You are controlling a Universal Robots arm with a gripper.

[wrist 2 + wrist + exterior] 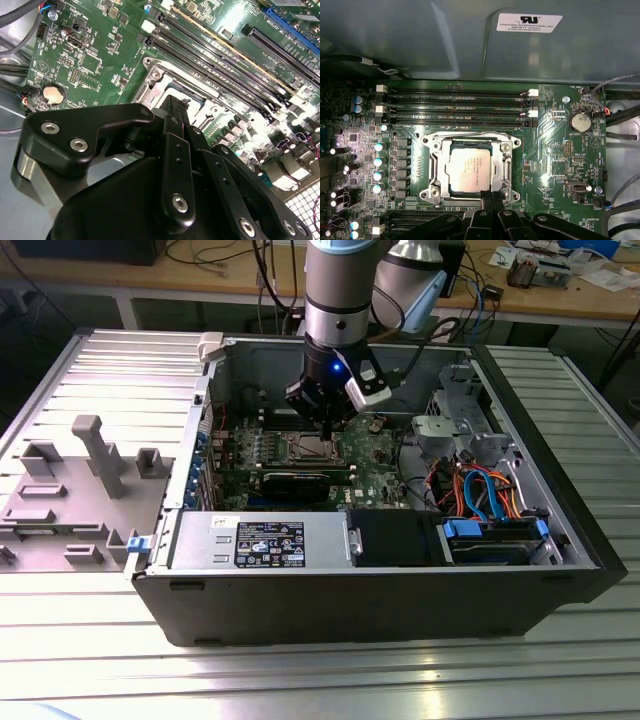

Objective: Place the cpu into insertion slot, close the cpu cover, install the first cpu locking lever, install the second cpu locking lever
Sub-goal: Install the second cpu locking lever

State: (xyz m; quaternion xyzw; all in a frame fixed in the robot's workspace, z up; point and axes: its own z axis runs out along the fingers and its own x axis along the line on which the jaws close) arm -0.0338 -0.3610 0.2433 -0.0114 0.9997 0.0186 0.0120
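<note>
Black gripper [490,199] linkages are filling the near edge of both wrist views, with the fingers [494,196] pressing together into one narrow tip, holding nothing. That tip is hovering at the rim of the insertion slot [431,192], where the cpu [470,170] is lying flat with the cpu cover [506,165] framing it. Round coin battery [579,121] and long memory slots [455,106] are sitting near the socket on the green motherboard [555,160].

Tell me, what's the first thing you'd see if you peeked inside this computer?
Probably the shiny square cpu, lying in the insertion slot in the middle of the green motherboard with the cpu cover framing it. The black tool hangs right over it inside the open computer case. Four long black memory slots run beside the slot.
</note>
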